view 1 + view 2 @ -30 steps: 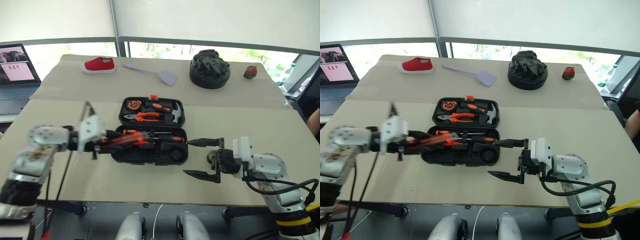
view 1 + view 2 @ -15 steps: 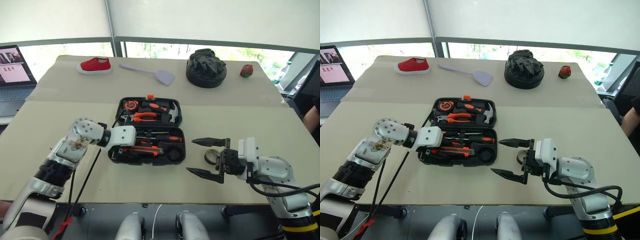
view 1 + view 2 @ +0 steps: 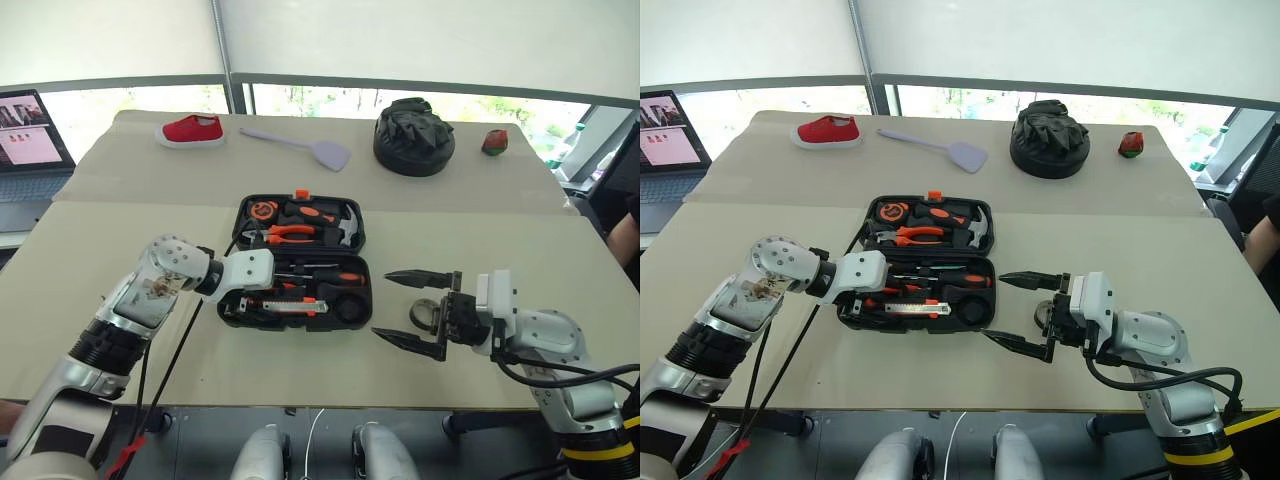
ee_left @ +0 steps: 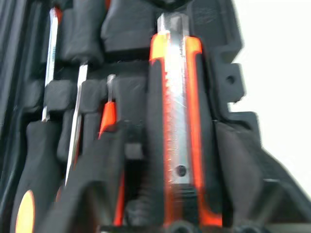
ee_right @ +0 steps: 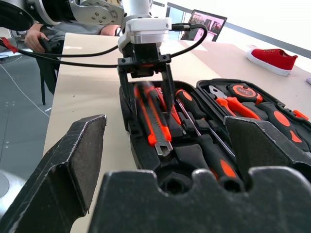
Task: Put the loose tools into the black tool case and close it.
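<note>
Tools sit in the case (image 3: pixel 295 290), left gripper (image 5: pixel 146 85) spread over the knife (image 4: pixel 177 121), right gripper (image 3: pixel 418 312) wide apart; the stiff, light lid probably flips by its far edge.

Head pair looking down over the desk (image 3: pixel 120 220), wrist views close, all sharing the black tool case (image 3: pixel 296 262)

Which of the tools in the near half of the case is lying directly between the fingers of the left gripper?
The utility knife, the flat one with a bare metal strip between orange edges. The left gripper stands open over it; the screwdrivers beside it have round black handles.
</note>
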### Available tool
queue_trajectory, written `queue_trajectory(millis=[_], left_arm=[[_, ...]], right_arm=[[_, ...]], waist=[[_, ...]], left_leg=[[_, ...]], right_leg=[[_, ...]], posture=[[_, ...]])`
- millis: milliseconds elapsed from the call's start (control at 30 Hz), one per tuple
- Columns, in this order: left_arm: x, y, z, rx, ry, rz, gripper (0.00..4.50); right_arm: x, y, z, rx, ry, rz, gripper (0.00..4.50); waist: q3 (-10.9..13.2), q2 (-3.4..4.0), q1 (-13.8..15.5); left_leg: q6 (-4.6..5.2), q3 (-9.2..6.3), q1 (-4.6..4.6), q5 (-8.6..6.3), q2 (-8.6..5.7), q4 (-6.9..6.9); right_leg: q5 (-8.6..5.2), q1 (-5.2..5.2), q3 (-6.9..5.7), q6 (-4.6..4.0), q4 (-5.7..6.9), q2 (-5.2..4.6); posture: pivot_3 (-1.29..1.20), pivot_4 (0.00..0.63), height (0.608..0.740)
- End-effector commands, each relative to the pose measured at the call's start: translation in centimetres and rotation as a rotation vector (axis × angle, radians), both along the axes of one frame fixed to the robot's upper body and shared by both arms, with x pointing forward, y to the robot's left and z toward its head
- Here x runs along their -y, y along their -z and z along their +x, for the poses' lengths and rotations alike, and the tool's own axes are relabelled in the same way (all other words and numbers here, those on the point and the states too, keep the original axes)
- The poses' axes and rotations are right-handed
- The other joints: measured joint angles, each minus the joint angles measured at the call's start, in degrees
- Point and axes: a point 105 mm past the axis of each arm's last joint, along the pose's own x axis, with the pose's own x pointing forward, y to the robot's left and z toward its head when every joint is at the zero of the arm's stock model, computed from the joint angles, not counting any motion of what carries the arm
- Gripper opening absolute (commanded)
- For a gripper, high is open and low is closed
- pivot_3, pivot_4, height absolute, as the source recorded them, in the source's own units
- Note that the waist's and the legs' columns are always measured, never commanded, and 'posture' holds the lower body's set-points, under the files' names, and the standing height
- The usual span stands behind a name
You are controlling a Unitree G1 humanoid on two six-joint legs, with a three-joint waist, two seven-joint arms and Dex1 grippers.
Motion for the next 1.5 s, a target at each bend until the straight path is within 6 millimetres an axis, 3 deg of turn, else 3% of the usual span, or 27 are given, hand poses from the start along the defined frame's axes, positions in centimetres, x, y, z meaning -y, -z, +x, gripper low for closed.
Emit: queue_trajectory(millis=[33,233,333,367,400,600,667,900,1200,1367,1500], left_arm=[[1.1,-1.8,-0.6,0.034,0.065,-0.119,4.17],[0.8,-4.3,-0.1,0.114,0.055,-0.249,4.17],[0.4,-4.1,-0.1,0.134,0.050,-0.262,3.49],[0.3,-3.9,-0.1,0.135,0.052,-0.264,3.00],[0.3,-3.6,-0.2,0.130,0.054,-0.263,2.82],[0.5,-0.8,-0.5,0.099,0.026,-0.259,0.58],[0.3,0.1,-0.3,0.087,-0.008,-0.248,0.03],[0.1,3.2,-0.6,0.006,-0.072,-0.196,0.03],[0.2,7.7,-1.1,-0.076,-0.124,-0.007,0.03],[1.2,7.2,-1.0,-0.044,-0.124,-0.071,0.03],[1.3,4.2,-0.7,0.027,-0.125,-0.246,0.03]], right_arm=[[0.0,-0.5,0.0,0.013,-0.003,0.018,4.50],[0.0,-0.3,0.1,0.002,0.001,0.025,4.50],[-0.1,-0.1,0.1,-0.001,0.003,0.031,4.50],[-0.1,-0.1,0.2,-0.002,0.005,0.035,4.50],[-0.2,-0.1,0.2,-0.002,0.006,0.037,4.50],[-0.3,-0.1,0.2,-0.006,0.010,0.045,4.50],[-0.3,-0.1,0.2,-0.008,0.009,0.047,4.50],[-0.4,-0.1,-0.1,-0.016,0.004,0.044,4.50],[-0.5,-0.2,0.0,-0.014,0.008,0.044,4.50],[-0.6,-0.3,0.0,-0.011,0.016,0.049,4.50],[1.1,-0.5,0.2,0.000,0.088,0.033,4.50]], waist=[[0.00,0.00,0.02],[0.00,0.00,0.08],[0.00,0.00,0.09],[0.00,0.00,0.09],[0.00,0.00,0.09],[0.00,0.00,0.09],[0.00,0.00,0.12],[-0.01,0.02,0.16],[-0.61,0.34,0.39],[-0.89,0.73,0.58],[-0.93,0.79,0.60]], left_leg=[[0.00,0.00,-0.01,0.00,0.00,0.00],[0.01,-0.01,-0.02,0.00,0.00,0.06],[0.01,-0.01,0.00,0.00,0.00,0.06],[0.01,-0.01,0.00,0.00,-0.01,0.06],[0.01,-0.01,0.00,0.00,-0.01,0.05],[0.01,-0.01,0.00,0.00,0.00,0.05],[0.01,0.00,0.00,0.00,-0.01,0.06],[0.01,-0.01,0.07,0.00,0.00,0.07],[0.01,-0.01,0.35,0.00,-0.01,0.04],[0.14,-0.03,1.18,-0.09,-0.02,-0.04],[0.15,-0.03,1.17,-0.11,-0.02,-0.05]], right_leg=[[0.00,-0.01,0.00,0.01,0.00,-0.02],[-0.01,0.00,-0.01,0.01,0.03,-0.04],[-0.01,0.00,-0.01,0.01,0.04,-0.03],[0.00,0.00,-0.01,0.01,0.04,-0.03],[0.00,0.00,0.00,0.01,0.04,-0.03],[0.00,0.01,-0.01,0.01,0.04,-0.03],[0.00,0.01,-0.01,0.01,0.05,-0.04],[0.00,0.09,-0.01,0.01,0.05,-0.05],[-0.01,0.36,0.01,0.02,0.06,-0.09],[-0.16,1.26,0.02,0.19,-0.09,-0.17],[-0.36,1.23,0.06,0.50,-0.09,-0.22]], posture=[[0.00,0.150,0.740],[0.00,0.150,0.740],[0.00,0.150,0.740],[0.00,0.150,0.740],[0.00,0.150,0.740],[0.00,0.150,0.740],[0.00,0.150,0.740],[0.00,0.150,0.740],[0.00,0.150,0.740],[0.00,0.150,0.740],[0.00,0.150,0.740]])
